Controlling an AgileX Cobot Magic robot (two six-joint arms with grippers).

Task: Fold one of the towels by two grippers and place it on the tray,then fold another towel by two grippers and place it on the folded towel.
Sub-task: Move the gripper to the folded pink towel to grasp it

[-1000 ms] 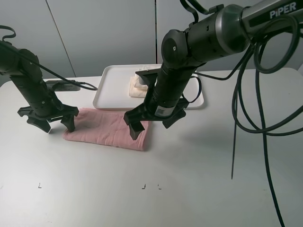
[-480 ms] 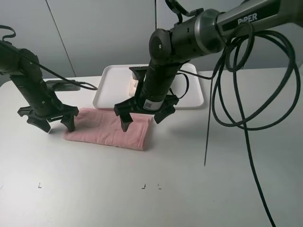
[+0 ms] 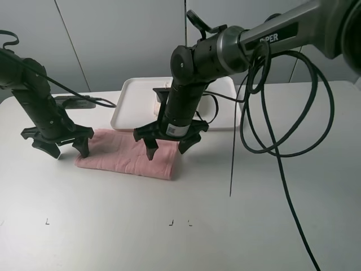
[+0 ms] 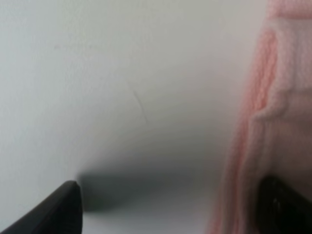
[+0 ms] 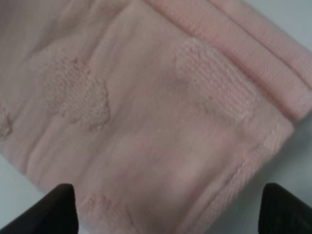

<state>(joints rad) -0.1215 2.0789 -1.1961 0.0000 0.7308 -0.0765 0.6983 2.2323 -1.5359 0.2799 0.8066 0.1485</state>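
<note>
The first half of the task is judged complete: the cream towel (image 3: 157, 104) is seen folded small on the tray (image 3: 130, 107), partly hidden behind the right arm. The pink towel (image 3: 121, 151) is laid flat on the tabletop (image 3: 254, 214) just in front of the tray, as a long rectangle with layered edges, so at least one fold appears to have been made. A further fold may be needed, and the lift onto the cream towel is not yet done.

The left pincer (image 3: 69, 151) is held open at the towel's left end. In the left wrist view one finger is seen over the towel's edge (image 4: 273, 97) and the other over bare tabletop, and nothing is gripped.

The right pincer (image 3: 167, 152) is set low over the towel's right end, its jaws spread wide with nothing clamped between them. In the right wrist view the pink cloth (image 5: 146, 122) is spread between the fingertips, the right one over bare tabletop past its edge, and whether the left one touches it cannot be told
</note>
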